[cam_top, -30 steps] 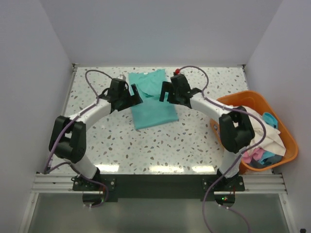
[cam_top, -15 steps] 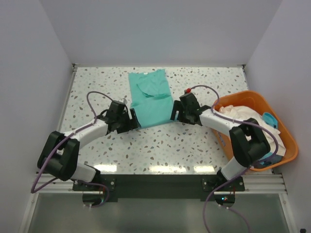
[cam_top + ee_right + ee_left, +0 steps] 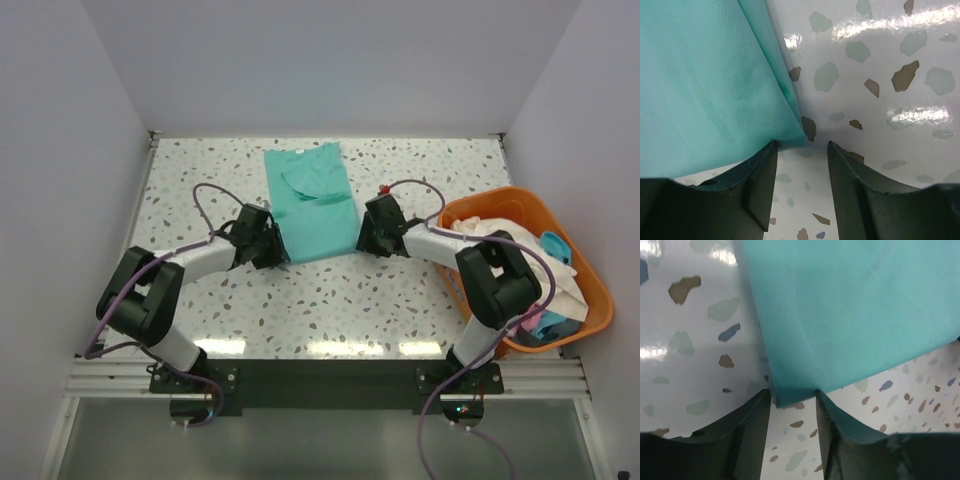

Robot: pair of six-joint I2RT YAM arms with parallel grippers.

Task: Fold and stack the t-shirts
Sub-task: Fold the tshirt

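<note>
At the near corners, likely the best holds on the limp, light teal t-shirt (image 3: 312, 205), the left gripper (image 3: 792, 400) and right gripper (image 3: 801, 150) sit with jaws apart.

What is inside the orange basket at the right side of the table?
In the orange basket lie a cream-white shirt, pink cloth and light blue cloth. What lies beneath is covered; the right arm hides part.
</note>
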